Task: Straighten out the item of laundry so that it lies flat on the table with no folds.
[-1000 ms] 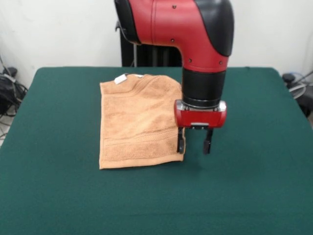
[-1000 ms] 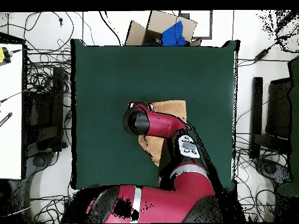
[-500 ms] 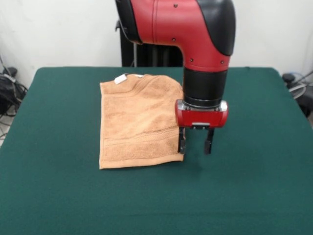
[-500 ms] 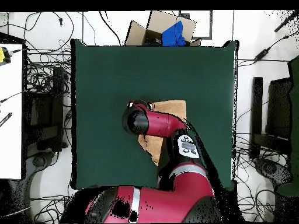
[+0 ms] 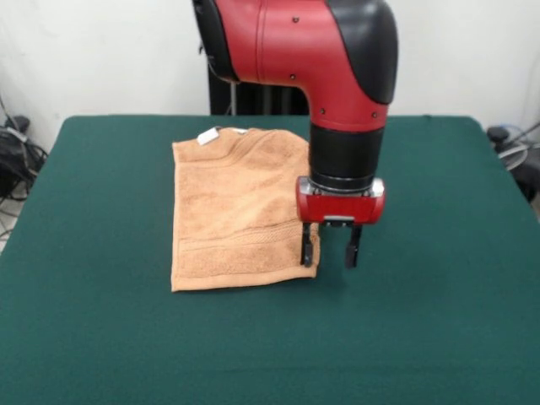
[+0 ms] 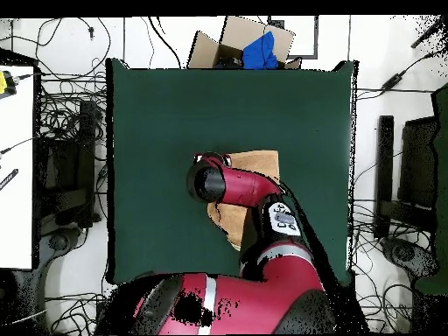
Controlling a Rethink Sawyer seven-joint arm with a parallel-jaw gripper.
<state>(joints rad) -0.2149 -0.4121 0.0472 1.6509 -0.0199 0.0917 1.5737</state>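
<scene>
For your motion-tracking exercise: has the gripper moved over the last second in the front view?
Yes. The gripper has shifted slightly toward the picture's left, closer to the towel, which lies as before, and it hangs open at the towel's right edge.

Red arm (image 6: 236, 185) over tan towel (image 6: 259, 162) — green table (image 6: 157, 114), cardboard box (image 6: 236, 42) beyond

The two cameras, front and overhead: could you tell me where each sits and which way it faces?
Front view: across the table, facing the robot; shows the red arm and open gripper at the towel's edge.
Overhead view: above, looking straight down; shows the arm over the towel, base at bottom.
Both share towel, table and arm.
</scene>
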